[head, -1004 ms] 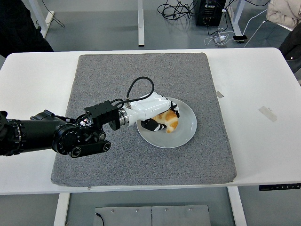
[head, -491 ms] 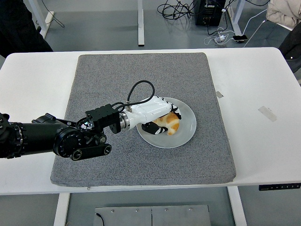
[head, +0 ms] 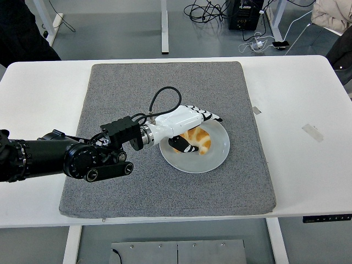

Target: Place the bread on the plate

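No words or labels could be read anywhere in the view.

There was one piece of bread [head: 199, 140], golden brown with a pale side. It lay on the one plate [head: 219, 153], a round pale grey plate, a little left of the plate's middle. The plate sat on one big grey mat [head: 137, 88], and the mat covered the middle of the white tabletop [head: 308, 104].

One robot arm was in view. It was black and came in from the left edge, low over the mat. At its end was the left hand [head: 190, 124], white with black tips. The fingers [head: 209, 116] were stretched out flat, pointing right, over the top edge of the bread. The black thumb lay over the lower left part of the bread, low on the plate. The hand was let go and held nothing, but it was right up close to the bread. It was hard to tell if the thumb touched the bread. One black cable [head: 162, 99] looped up from the wrist.

On the bare tabletop to the right of the mat were two small bits of tape: one [head: 257, 110] just beside the mat's edge, and one [head: 312, 132] well apart from it.

At the far side, on the floor past the tabletop, lay some cables [head: 209, 11] and one black box [head: 246, 14].
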You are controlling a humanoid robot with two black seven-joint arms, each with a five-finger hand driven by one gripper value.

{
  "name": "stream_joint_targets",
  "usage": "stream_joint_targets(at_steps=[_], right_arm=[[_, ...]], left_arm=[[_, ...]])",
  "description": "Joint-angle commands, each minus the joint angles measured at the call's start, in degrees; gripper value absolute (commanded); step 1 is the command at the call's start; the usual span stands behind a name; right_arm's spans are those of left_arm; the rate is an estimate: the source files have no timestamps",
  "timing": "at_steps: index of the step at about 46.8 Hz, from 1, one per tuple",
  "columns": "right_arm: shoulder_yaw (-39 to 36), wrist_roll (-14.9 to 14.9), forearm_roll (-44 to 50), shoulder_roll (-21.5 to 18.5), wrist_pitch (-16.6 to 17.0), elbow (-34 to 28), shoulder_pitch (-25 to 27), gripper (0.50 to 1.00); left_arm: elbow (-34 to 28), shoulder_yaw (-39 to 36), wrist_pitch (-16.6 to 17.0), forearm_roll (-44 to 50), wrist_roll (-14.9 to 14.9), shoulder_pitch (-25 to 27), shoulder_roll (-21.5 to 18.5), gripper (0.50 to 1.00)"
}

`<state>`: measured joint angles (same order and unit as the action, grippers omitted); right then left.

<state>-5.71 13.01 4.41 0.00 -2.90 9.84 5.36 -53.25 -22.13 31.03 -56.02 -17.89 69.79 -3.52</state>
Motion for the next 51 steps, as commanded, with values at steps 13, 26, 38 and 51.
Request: stream_joint_targets(at_steps=[13,26,38,51], right_arm=[[0.0,0.0,0.0,0.0,0.0,0.0,0.0,1.000],[0.0,0.0,0.0,0.0,0.0,0.0,0.0,1.000],[0.0,0.0,0.0,0.0,0.0,0.0,0.0,1.000],[0.0,0.0,0.0,0.0,0.0,0.0,0.0,1.000]], left_arm=[[-0.1,7.9,-0.9,12.7,-5.4,0.0,-1.7,0.878],[-0.2,20.4,-1.9,26.9,-10.8,-3.8,-6.0,0.878],[-0.3,39.3,-6.8,28.9,-11.6,-13.2,-11.1,0.878],[-0.2,55.3,-10.6,29.0,-11.8,-22.5,-12.2,0.877]])
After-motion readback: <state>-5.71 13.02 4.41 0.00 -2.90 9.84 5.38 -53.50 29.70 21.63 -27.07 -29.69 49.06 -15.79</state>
